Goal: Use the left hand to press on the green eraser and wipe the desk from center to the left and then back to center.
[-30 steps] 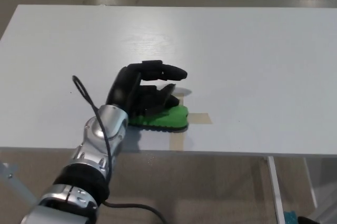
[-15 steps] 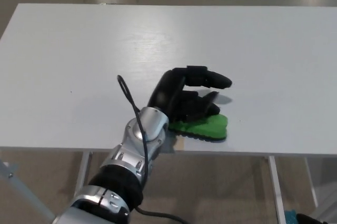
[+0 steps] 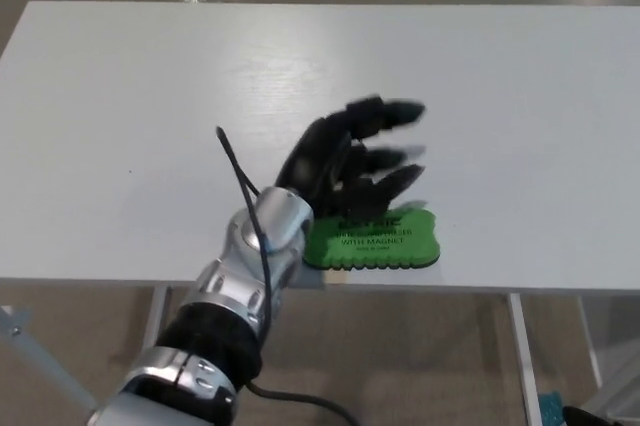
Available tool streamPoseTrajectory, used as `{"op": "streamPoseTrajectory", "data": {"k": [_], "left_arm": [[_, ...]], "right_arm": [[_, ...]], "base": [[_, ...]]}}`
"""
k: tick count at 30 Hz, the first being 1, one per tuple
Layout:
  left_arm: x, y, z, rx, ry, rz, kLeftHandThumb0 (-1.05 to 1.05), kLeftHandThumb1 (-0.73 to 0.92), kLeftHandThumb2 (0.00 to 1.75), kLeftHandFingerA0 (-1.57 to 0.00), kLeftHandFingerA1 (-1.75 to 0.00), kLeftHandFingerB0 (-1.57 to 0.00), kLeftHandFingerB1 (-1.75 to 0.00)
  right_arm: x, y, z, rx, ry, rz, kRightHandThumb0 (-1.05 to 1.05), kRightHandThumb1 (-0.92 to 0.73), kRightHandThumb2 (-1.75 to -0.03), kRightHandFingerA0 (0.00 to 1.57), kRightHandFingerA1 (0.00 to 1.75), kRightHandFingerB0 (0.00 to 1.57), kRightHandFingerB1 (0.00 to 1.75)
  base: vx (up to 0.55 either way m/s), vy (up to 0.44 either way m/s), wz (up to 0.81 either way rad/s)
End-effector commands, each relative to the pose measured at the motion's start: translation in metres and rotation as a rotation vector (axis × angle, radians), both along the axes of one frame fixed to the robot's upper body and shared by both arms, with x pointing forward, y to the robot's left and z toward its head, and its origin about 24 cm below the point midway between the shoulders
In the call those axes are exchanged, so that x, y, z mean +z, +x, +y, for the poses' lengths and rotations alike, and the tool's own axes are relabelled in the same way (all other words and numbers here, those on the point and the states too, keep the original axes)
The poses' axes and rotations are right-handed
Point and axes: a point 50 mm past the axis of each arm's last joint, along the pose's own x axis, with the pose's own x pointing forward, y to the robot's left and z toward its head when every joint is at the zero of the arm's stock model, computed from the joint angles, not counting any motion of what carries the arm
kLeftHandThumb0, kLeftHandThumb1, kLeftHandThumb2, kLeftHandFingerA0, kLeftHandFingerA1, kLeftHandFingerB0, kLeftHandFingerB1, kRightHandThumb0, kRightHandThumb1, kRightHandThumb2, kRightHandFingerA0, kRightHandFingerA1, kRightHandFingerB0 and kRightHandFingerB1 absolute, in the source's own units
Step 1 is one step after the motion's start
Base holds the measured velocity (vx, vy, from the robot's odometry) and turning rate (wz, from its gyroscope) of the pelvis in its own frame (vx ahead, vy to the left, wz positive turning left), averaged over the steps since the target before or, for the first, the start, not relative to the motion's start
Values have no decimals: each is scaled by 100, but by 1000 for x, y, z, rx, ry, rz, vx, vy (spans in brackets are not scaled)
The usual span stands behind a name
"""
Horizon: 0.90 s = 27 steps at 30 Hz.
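The green eraser [image 3: 373, 240] lies flat at the desk's [image 3: 120, 96] near edge, about centre, its top face showing black printed lines, too small to read with certainty (one may say "magnet"). The left hand [image 3: 350, 161] hovers just above its far side, fingers spread, holding nothing, apparently released since the wipe looks finished.

The eraser [image 3: 375, 241] is bright green with small dark print on top, the desk [image 3: 120, 106] is plain white, the left hand [image 3: 350, 161] is black
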Motion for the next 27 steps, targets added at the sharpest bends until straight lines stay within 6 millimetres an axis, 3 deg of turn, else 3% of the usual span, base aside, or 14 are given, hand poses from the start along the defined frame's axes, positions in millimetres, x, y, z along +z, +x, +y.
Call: {"op": "streamPoseTrajectory", "data": {"k": [1,4,5,8,11,12,14,17,18,21,24,25,26,27], "left_arm": [[77,12,21,-238,-138,-87,-69,43,83,0,-13,-1,-33],[101,10,31,-264,-161,-138,-69,42,83,0,-13,0,-35],[122,8,38,-284,-173,-192,-70,41,84,0,-10,0,-33],[148,1,49,-311,-171,-266,-70,40,84,0,-10,0,-32],[161,-4,54,-322,-158,-307,-70,40,84,0,-10,0,-32],[175,-13,61,-341,-142,-368,-85,43,68,0,-10,-5,-30],[183,-20,67,-358,-133,-407,-84,51,63,0,-15,-4,-30],[187,-28,73,-372,-128,-424,-84,51,63,0,-15,-4,-30],[184,-37,82,-387,-119,-437,-77,46,86,-5,-6,-5,-30],[176,-67,104,-448,-82,-458,-82,50,87,-8,-4,-6,-29],[176,-71,105,-453,-80,-453,-82,50,87,-8,-4,-6,-29],[163,-89,121,-478,-85,-430,-72,58,59,-17,-29,-7,-28],[155,-104,132,-501,-83,-411,-72,58,59,-17,-29,-7,-28],[155,-104,132,-501,-83,-411,-72,58,59,-17,-29,-7,-28]], "right_arm": [[-3,-5,-2,-15,-1,27,-42,-79,-64,87,60,62,41],[-3,-6,-2,-8,1,30,-42,-79,-64,87,60,62,41],[-4,-8,-3,-4,-8,36,-42,-79,-64,86,61,61,41],[-5,-10,-3,-9,-6,44,-42,-79,-64,86,60,62,41],[-5,-10,-3,-12,-7,42,-42,-79,-64,86,60,62,41],[-5,-11,-3,-13,-6,42,-41,-79,-64,86,60,61,41],[-6,-12,-3,-17,-5,43,-41,-79,-64,86,60,61,41],[-6,-14,-3,-21,-6,45,-41,-79,-64,86,60,61,41],[-7,-17,-3,-21,-1,47,-42,-79,-64,87,60,60,40],[-4,-20,-8,-39,-11,30,-42,-78,-64,87,58,59,40],[-4,-20,-8,-41,-12,27,-42,-78,-64,87,58,59,40],[2,-13,-13,-86,-7,-16,-44,-76,-64,89,53,59,39],[7,-9,-17,-118,-2,-48,-44,-76,-64,89,53,59,39],[7,-9,-17,-118,-2,-48,-44,-76,-64,89,53,59,39]], "base": [[0,0,0],[0,0,0],[0,0,0],[0,0,0],[0,0,0],[0,0,0],[0,0,0],[0,0,0],[0,0,0],[0,0,0],[0,0,0],[0,0,0],[0,0,0],[0,0,0]]}}
